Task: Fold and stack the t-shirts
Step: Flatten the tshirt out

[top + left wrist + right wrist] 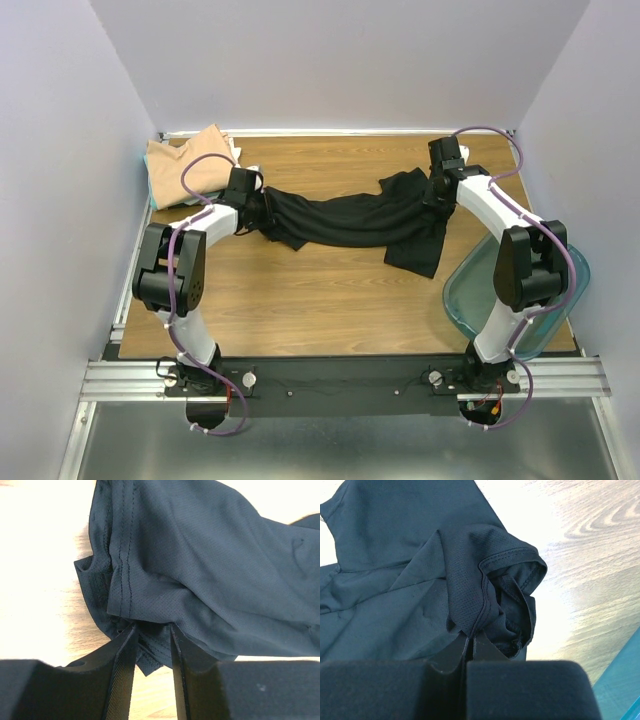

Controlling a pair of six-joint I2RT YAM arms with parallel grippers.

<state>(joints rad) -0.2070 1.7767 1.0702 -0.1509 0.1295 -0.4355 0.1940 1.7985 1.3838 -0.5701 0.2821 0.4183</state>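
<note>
A black t-shirt (350, 220) is stretched in a band across the middle of the wooden table, between my two grippers. My left gripper (262, 213) is at its left end. In the left wrist view the gripper (152, 627) has its jaws still slightly open, closing at the shirt's (210, 555) hemmed edge. My right gripper (437, 190) is at the right end. In the right wrist view it (474, 635) is shut tight on a stitched fold of the shirt (395, 580). A tan t-shirt (195, 160) lies folded at the far left corner on paler cloth (236, 151).
A clear teal bin (468, 300) stands at the near right edge under the right arm; its corner shows in the right wrist view (620, 690). White walls close in the table on three sides. Bare wood (320, 300) lies in front of the shirt.
</note>
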